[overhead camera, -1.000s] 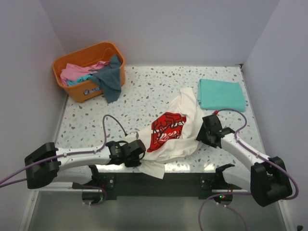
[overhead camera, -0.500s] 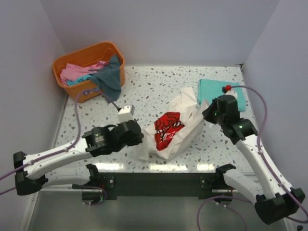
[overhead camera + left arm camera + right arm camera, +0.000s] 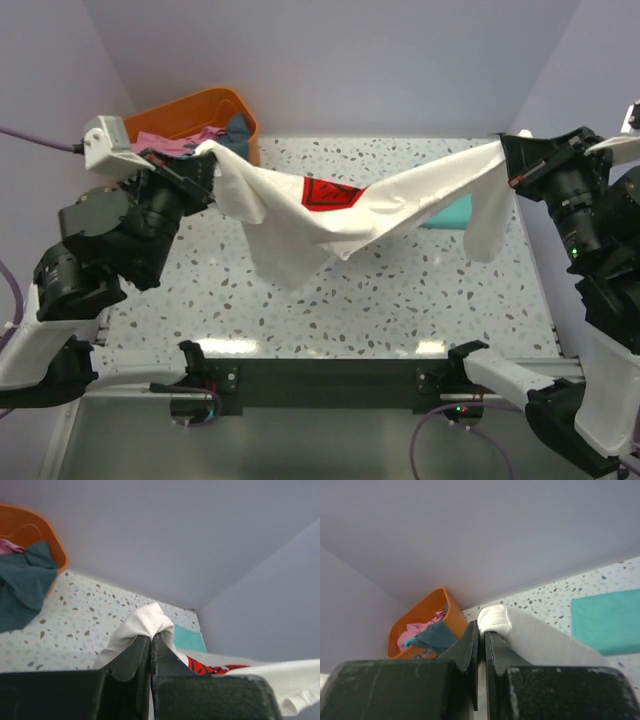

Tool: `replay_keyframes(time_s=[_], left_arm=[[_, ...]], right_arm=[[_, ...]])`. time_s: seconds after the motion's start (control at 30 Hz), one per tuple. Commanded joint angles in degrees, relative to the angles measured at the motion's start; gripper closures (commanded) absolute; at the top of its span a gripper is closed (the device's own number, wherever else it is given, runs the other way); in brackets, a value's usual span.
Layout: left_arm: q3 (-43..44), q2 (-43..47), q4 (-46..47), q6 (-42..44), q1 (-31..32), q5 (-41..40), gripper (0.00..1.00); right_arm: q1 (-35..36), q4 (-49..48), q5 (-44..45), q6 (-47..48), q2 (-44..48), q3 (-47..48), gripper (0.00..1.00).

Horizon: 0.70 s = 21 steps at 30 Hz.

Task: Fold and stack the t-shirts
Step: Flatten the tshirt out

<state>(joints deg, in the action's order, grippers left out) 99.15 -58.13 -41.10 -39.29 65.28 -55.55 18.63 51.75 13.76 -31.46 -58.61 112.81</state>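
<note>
Both arms are raised, and between them hangs the cream-white cotton t-shirt with the red rectangular print [image 3: 285, 235], stretched like a hammock above the speckled terrazzo counter [image 3: 400, 300]. The left end effector [image 3: 150, 640] has its fingers pressed together on a bunched white corner of the shirt, and the cloth bulges out just past their tips. The right end effector [image 3: 482, 630] is pinching the opposite corner the same way, with a rolled wad of white fabric sitting right at its fingertips. A loose part of the shirt dangles straight down below the right end effector.

The shirt sags lowest about midway between the two end effectors, with the red print facing up, nearer the left one. A folded plain teal-green t-shirt [image 3: 452, 213] lies flat on the counter, below and inward of the right end effector and partly hidden by the stretched cloth. Just behind the left end effector stands an orange plastic basket [image 3: 200, 103] holding a pink tee [image 3: 160, 140] and a dark grey-blue tee [image 3: 20, 587] draped over its rim.
</note>
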Motion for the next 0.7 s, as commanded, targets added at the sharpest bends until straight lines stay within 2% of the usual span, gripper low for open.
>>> replay_keyframes(time_s=[0.0, 0.07, 0.1, 0.17, 0.3, 0.37, 0.43, 0.47, 0.5, 0.57, 0.6, 0.63, 0.67], left_arm=[[6.1, -0.6, 1.5, 8.3, -0.1, -14.8, 1.00], [6.4, -0.6, 3.2, 10.2, 0.0, -17.8, 1.00], [5.2, -0.5, 7.0, 13.3, 0.0, -19.6, 1.00], [3.2, -0.5, 12.6, 17.6, 0.0, -20.2, 1.00], [-2.7, -3.5, 31.7, 31.9, -0.7, -22.9, 1.00], [-2.0, -7.9, 32.4, 31.6, -3.7, -20.4, 1.00], [6.5, -13.1, 16.5, 18.2, -15.1, -5.3, 1.00], [10.1, -19.5, 11.6, 14.5, -26.2, 10.5, 1.00], [14.4, -22.5, 8.3, 11.5, -30.3, 16.0, 1.00], [19.1, -32.0, 7.4, 11.6, -36.8, 23.5, 1.00], [26.9, -35.5, 5.7, 12.0, -38.3, 30.6, 1.00], [31.9, -42.6, 4.5, 12.0, -39.5, 32.9, 1.00], [42.0, -45.8, 3.6, 12.5, -42.0, 37.9, 1.00]], right_arm=[[-0.2, 6.6, 8.9, 1.9, -3.8, 4.8, 1.00], [-0.1, 6.2, 11.2, 2.7, -5.1, 5.2, 1.00], [-0.1, 6.1, 11.3, 3.2, -6.2, 5.3, 1.00], [-0.2, 5.2, 8.6, 4.0, -10.2, 4.3, 1.00], [-0.2, -5.5, 6.2, 4.4, -15.9, 1.1, 1.00], [-0.2, -9.2, 6.2, 4.5, -19.0, 1.3, 1.00], [-0.2, -15.3, 6.6, 5.0, -20.7, 1.6, 1.00], [-0.2, -17.1, 7.2, 5.2, -22.2, 1.7, 1.00], [-0.2, -20.9, 7.3, 6.7, -22.9, 1.9, 1.00], [-0.4, -24.2, 8.0, 7.9, -25.0, 3.4, 1.00], [-0.4, -27.2, 8.9, 10.0, -27.7, 6.2, 1.00], [-0.5, -28.7, 9.5, 10.9, -29.6, 8.2, 1.00], [-0.7, -31.9, 10.1, 12.8, -33.0, 10.6, 1.00]])
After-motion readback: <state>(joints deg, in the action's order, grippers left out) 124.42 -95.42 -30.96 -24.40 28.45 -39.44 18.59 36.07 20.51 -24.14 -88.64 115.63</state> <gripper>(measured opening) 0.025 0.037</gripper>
